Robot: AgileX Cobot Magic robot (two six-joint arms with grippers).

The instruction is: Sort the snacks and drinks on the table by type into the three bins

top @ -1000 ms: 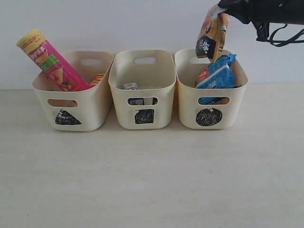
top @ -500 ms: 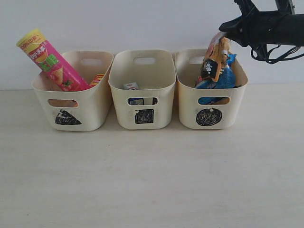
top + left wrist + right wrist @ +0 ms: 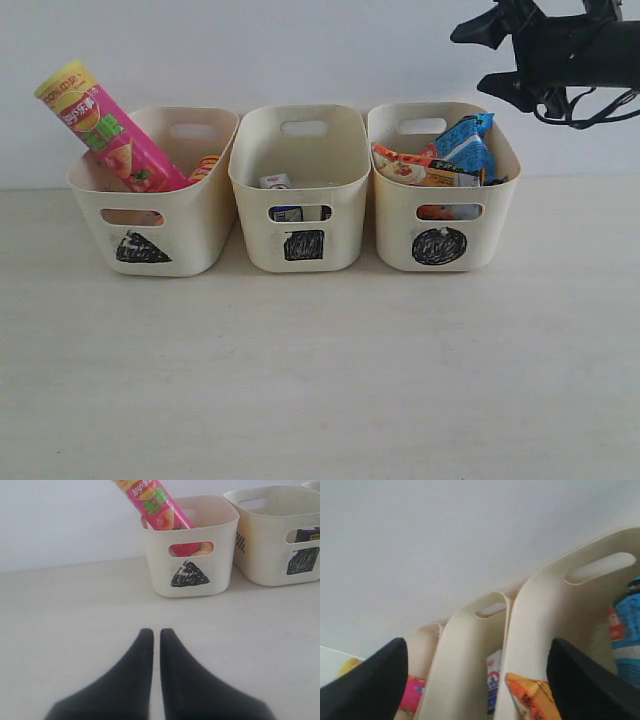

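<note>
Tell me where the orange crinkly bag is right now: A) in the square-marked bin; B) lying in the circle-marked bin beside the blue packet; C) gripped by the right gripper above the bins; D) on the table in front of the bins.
B: the orange bag lies inside the circle-marked bin next to the blue packet, and the right gripper hangs open and empty above.

bins [image 3: 345, 160]: smooth cream plastic, faint sheen | table [image 3: 320, 380]: matt pale wood grain | orange bag [image 3: 410, 168]: crinkly glossy film | blue packet [image 3: 467, 145]: crinkly, shiny | pink chip tube [image 3: 105, 130]: glossy print | my right claw [image 3: 470, 58]: matt black
</note>
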